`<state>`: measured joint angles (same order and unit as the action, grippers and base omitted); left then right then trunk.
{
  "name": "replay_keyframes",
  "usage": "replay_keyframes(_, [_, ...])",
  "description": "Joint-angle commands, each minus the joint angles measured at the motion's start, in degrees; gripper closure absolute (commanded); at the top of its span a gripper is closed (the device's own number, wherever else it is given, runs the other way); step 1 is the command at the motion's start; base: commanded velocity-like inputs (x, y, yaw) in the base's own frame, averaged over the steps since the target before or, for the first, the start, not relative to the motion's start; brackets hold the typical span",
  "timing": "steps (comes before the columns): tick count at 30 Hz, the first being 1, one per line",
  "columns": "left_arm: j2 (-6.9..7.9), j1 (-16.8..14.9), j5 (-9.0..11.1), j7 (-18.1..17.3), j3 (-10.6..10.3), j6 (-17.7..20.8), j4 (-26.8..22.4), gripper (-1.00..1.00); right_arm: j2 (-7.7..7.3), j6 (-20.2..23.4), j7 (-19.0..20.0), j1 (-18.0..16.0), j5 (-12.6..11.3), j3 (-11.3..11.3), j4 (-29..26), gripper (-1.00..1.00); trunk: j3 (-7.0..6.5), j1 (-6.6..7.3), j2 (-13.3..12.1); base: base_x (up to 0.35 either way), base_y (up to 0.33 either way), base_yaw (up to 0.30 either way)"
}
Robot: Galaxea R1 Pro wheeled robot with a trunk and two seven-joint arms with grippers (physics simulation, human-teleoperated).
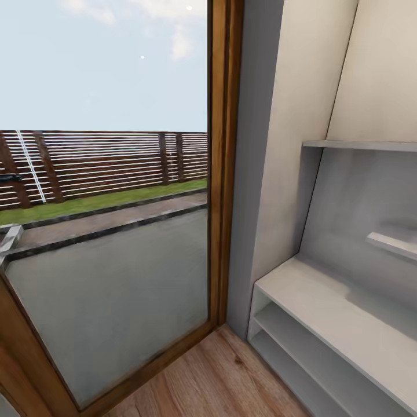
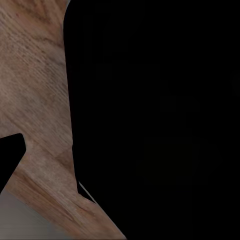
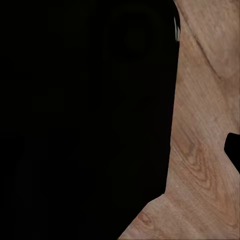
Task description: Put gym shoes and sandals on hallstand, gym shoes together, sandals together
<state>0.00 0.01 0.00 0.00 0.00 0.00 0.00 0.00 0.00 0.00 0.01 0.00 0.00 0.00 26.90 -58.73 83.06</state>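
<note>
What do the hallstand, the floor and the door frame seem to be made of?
The hallstand: probably painted board, flat matte grey-white, no grain. The corridor floor: wood or wood-look planks, light brown with visible grain. The door frame: likely varnished wood, warm brown and slightly glossy.

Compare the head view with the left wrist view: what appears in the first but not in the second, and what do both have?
The head view has the pale grey-white hallstand with its broad bench top and two low open shelves, a wood-framed glass door and a slatted brown fence outside. The left wrist view has a large black shape close to the camera; what it is cannot be told. Both have the light brown wood-grain plank floor.
</note>
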Motion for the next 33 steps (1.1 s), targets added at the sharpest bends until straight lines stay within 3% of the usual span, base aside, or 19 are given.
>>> replay_keyframes(1, [0.07, -0.01, -0.06, -0.09, 0.09, -0.09, -0.29, -1.00, 0.33, -0.33, -0.17, -0.09, 0.18, 0.22, -0.33, -1.00, 0.03, 0.00, 0.02, 0.000, 0.000, 0.000])
replay_keyframes(5, [0.04, -0.01, -0.07, -0.09, 0.09, -0.09, -0.29, -1.00, 1.62, -0.61, -0.17, -0.09, 0.18, 0.23, -1.63, -1.00, 0.03, 0.00, 0.02, 0.000, 0.000, 0.000])
replay_keyframes(18, [0.00, -0.01, -0.09, -0.09, 0.09, -0.09, -0.31, -1.00, 2.01, -0.70, -0.18, -0.09, 0.24, 0.31, -3.18, -1.00, 0.03, 0.00, 0.02, 0.000, 0.000, 0.000])
replay_keyframes(27, [0.11, -0.01, -0.13, -0.09, -0.18, -0.23, -1.14, -1.00, 1.54, -1.61, -0.25, -0.09, 0.25, 0.27, -5.19, -1.00, 0.03, 0.00, 0.02, 0.000, 0.000, 0.000])
replay_keyframes(33, [0.42, -0.01, -0.43, -0.10, -0.33, -2.16, -3.08, -1.00, 0.28, -2.94, -0.32, -0.09, 0.26, 0.26, -7.13, -1.00, 0.03, 0.00, 0.02, 0.000, 0.000, 0.000])
